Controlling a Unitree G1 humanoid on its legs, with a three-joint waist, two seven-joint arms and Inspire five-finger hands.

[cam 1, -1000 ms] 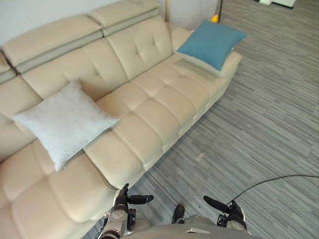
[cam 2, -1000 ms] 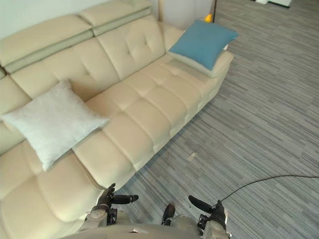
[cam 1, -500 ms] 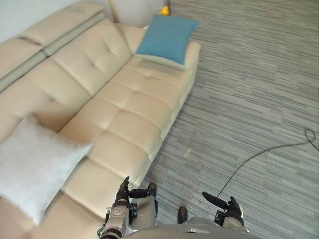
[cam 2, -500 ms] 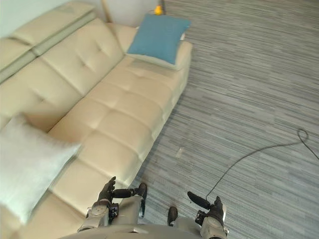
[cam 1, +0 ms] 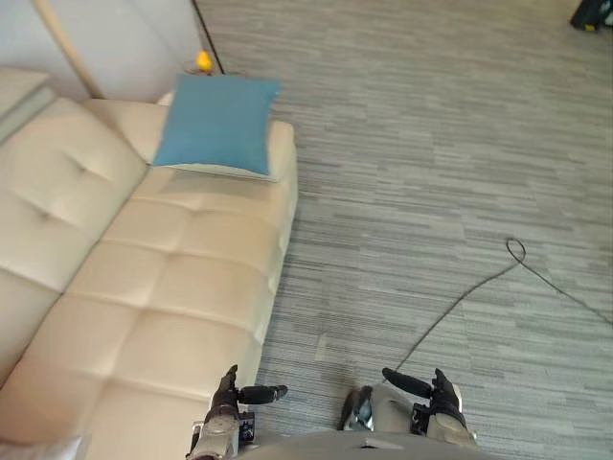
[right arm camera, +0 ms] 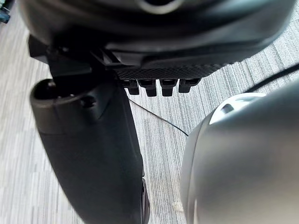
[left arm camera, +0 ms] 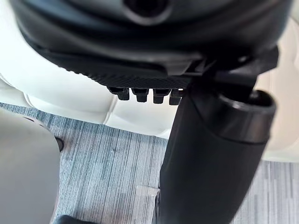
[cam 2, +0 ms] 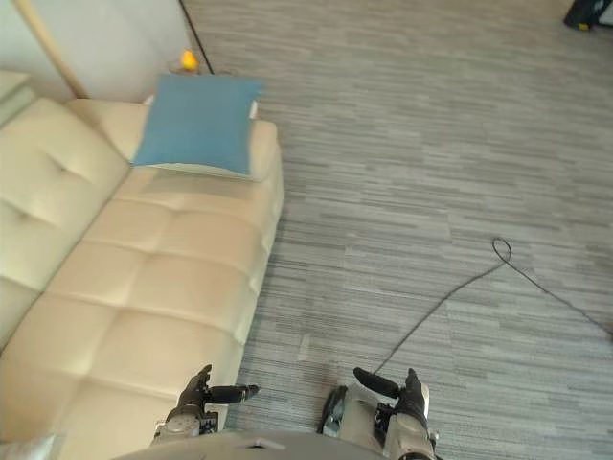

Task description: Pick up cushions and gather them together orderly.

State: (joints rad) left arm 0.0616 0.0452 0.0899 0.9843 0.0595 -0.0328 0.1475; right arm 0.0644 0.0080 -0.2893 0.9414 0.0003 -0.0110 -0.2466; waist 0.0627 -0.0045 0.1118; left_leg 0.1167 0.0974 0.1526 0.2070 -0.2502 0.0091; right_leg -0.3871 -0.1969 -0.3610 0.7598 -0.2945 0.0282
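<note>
A blue cushion [cam 1: 218, 125] lies flat on the far end of the cream sofa [cam 1: 163, 287], resting on the pale armrest whose edge [cam 1: 257, 175] peeks out beneath it. A corner of the light grey cushion [cam 1: 38, 448] shows at the sofa's near end. My left hand [cam 1: 228, 393] hangs low by the sofa's front edge, open and empty, its thumb [left arm camera: 210, 154] sticking out. My right hand [cam 1: 439, 395] hangs over the carpet, also open with nothing in it. Both hands are far from the blue cushion.
Grey striped carpet [cam 1: 431, 172] stretches wide to the right of the sofa. A yellow object [cam 1: 203, 61] and a thin dark pole [cam 1: 207, 40] stand by the wall behind the sofa's far end. A dark object [cam 1: 594, 11] sits at the far right.
The camera has swung to the right, so the sofa and both cushions have slid left in view and the grey cushion is nearly out of the picture. Both hands stay low and empty.
</note>
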